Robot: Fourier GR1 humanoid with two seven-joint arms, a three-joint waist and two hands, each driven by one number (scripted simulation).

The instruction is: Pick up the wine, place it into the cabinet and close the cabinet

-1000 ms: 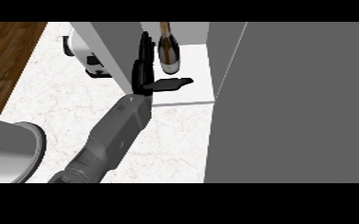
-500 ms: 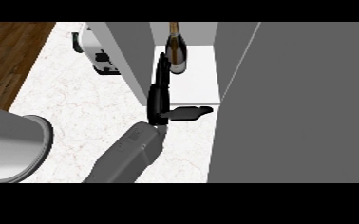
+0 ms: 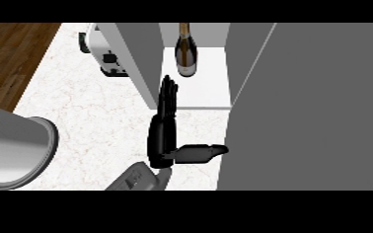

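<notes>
While my left hand (image 3: 164, 128) hovers flat over the veined white marble counter (image 3: 87, 108), fingers straight, thumb jutting sideways, holding nothing, the dark glass wine bottle (image 3: 186, 54) stands upright on the cabinet's smooth white shelf (image 3: 204, 86), apart from my fingertips, between grey panels.

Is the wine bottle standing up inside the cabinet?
Yes. The wine bottle stands upright on the white cabinet shelf, neck up. The robot hand is below it, fingers straight, not touching the bottle.
</notes>
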